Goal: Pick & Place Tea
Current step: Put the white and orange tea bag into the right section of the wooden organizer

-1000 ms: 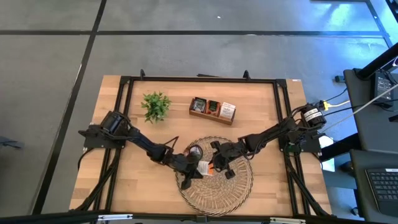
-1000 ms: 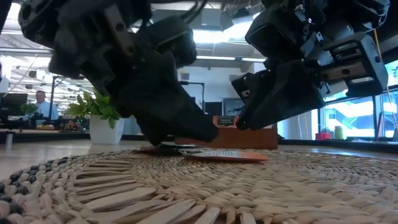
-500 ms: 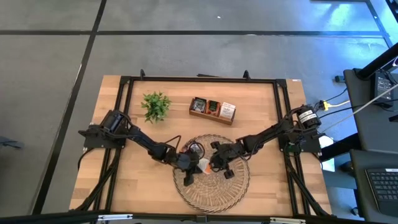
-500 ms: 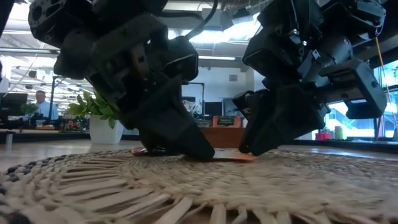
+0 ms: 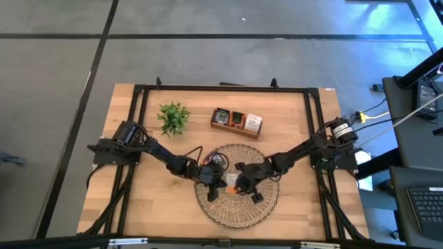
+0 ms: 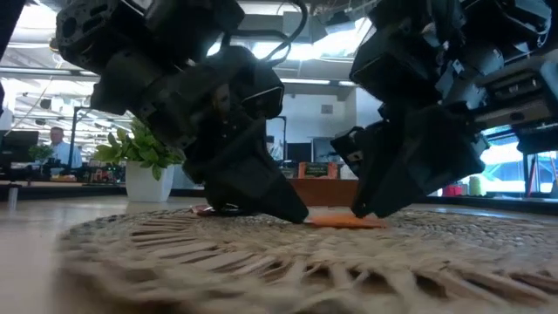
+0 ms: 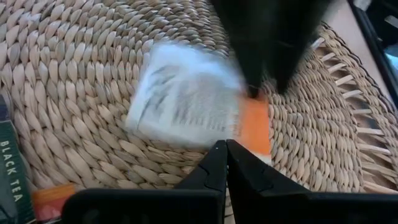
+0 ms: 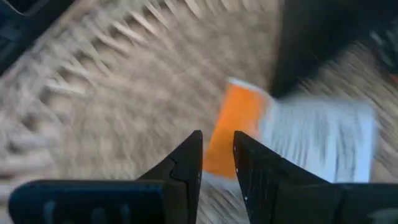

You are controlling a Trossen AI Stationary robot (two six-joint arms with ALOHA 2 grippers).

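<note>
On the round woven straw tray (image 5: 239, 211) near the table's six o'clock edge lie my tea sachets: an orange-and-white flat square sachet (image 5: 230, 185) near the tray's middle and a dark black-tea sachet (image 7: 12, 180) close by, while the brown wooden three-compartment box (image 5: 236, 122) at twelve o'clock holds more packets. My left gripper (image 5: 212, 195) is clenched with nothing in it, tips just beside the orange-and-white sachet at its nine o'clock. My right gripper (image 5: 242, 185) presses in from three o'clock, fingers narrowly parted, and I cannot tell whether they grasp it; bare wood lies open beyond the tray's rim, the small green leafy plant (image 5: 173, 117) well apart at ten o'clock.
</note>
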